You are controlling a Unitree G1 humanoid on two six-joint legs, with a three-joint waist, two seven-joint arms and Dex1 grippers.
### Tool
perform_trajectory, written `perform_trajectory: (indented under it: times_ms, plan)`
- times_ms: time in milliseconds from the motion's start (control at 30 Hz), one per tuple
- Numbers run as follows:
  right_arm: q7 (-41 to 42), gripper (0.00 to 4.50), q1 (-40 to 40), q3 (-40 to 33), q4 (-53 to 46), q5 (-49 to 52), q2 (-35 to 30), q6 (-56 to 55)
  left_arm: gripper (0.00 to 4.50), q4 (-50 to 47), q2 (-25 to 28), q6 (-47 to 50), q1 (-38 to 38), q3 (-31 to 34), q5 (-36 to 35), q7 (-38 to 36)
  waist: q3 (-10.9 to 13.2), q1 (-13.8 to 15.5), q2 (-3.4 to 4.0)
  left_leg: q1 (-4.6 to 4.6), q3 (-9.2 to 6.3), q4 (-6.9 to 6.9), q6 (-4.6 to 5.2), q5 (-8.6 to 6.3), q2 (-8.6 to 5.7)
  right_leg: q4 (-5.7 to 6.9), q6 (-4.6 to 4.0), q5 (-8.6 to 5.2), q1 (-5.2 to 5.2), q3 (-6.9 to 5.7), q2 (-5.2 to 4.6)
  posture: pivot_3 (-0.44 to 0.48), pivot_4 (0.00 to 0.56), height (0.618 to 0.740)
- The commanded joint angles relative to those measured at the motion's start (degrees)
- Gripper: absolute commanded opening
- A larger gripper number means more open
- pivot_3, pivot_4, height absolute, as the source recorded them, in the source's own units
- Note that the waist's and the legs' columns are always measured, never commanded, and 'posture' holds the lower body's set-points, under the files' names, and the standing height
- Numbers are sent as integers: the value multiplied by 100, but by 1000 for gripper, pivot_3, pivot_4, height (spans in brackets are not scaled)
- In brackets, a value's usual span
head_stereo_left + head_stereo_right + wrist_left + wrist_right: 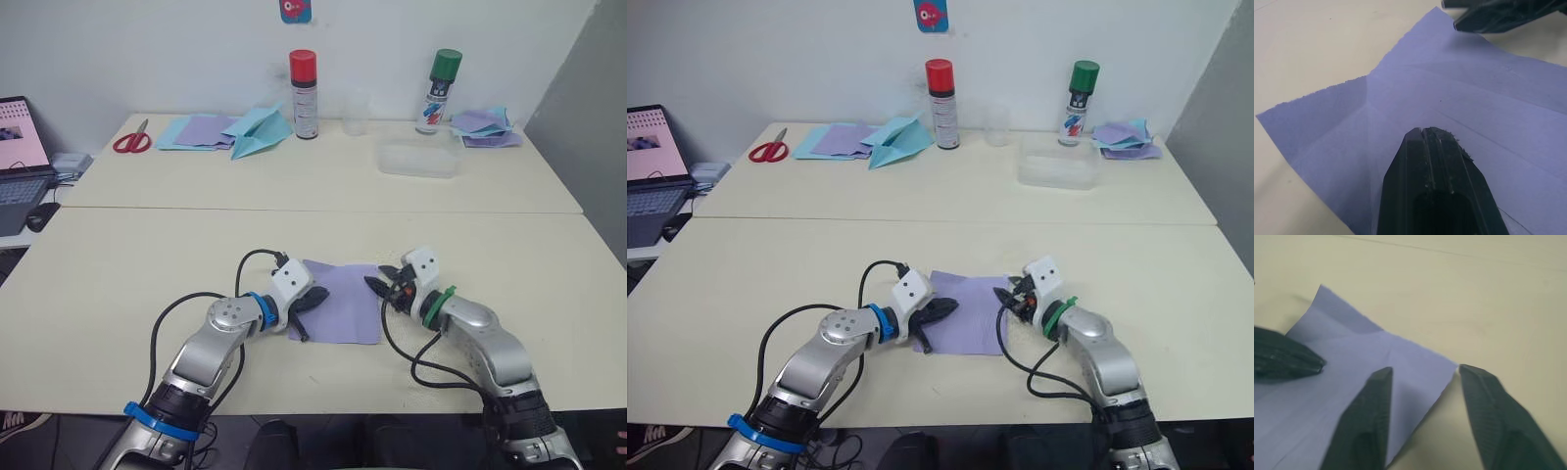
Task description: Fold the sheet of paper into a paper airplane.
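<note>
Lavender sheet of paper (340,302): closed left hand (315,298) presses it, spread right hand (1422,374) straddles corner.

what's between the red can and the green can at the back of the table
A clear plastic cup stands between the red can and the green can; the head views show it.

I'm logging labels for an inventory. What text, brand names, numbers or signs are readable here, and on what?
No text can be read.
Red-capped spray can: label print too small to read.
Green-capped spray can: coloured label, unreadable.
Wall sticker: a red and blue graphic, no legible words.
Laptop screen: content blurred.
</note>
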Motion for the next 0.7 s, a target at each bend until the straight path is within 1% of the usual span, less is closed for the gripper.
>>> perform_trajectory:
  times_ms: [33, 133, 267, 400, 500, 533, 600, 667, 700]
  plan:
    - [-304, 2336, -236, -393, -127, 402, 224, 569, 0, 288, 9, 160, 118, -230, 204, -29, 1, -1, 2, 0, 0, 0, 0, 0, 0, 0, 1, 0, 0, 0, 0, 0, 150, 740]
    - [-380, 2336, -365, -545, 14, 646, 313, 1131, 0, 272, -4, 127, 105, -264, 194, -126, 1, -2, 2, -1, 2, 1, 0, 0, -1, 0, 2, 1, 0, 2, 0, 0, 150, 740]
    - [-326, 2336, -502, -594, 114, 883, 332, 1595, 0, 235, 0, 151, 115, -275, 189, -176, 2, -3, 4, -5, 2, 0, 0, 0, -1, -3, 3, 0, -1, 1, -1, 0, 150, 740]
    - [-227, 2336, -580, -485, 168, 900, 288, 1573, 0, 245, -12, 167, 105, -254, 221, -145, 2, -3, 5, -11, 1, 0, 0, 0, -1, -3, 4, 0, -8, 0, 0, 0, 150, 740]
    - [-126, 1765, -604, -346, 166, 774, 235, 1258, 0, 235, -18, 180, 100, -243, 227, -126, 2, -3, 6, -15, 1, 0, 0, 0, -2, -3, 4, 0, -13, 0, 0, 0, 150, 740]
    - [-110, 1490, -604, -303, 164, 733, 211, 1165, 0, 230, -19, 183, 102, -242, 228, -122, 2, -3, 6, -19, 1, 0, 1, 0, -2, -2, 4, 0, -17, 0, 0, 0, 150, 740]
    - [-55, 697, -583, -169, 141, 623, 130, 931, 0, 216, -14, 186, 116, -236, 228, -119, 2, -2, 6, -25, 1, 1, 1, 0, -3, -2, 6, 1, -22, -1, 0, 0, 150, 740]
    - [82, 17, -534, 44, 65, 457, -15, 603, 0, 202, -12, 188, 132, -234, 229, -113, 2, -2, 6, -27, 2, 2, 1, 0, -5, -2, 6, 1, -25, 1, 0, 0, 150, 740]
    - [147, 17, -504, 130, 11, 395, -68, 471, 0, 199, -11, 188, 140, -232, 231, -108, 2, -3, 6, -29, 3, 2, 1, 0, -5, -2, 7, 1, -27, 2, 0, 0, 150, 740]
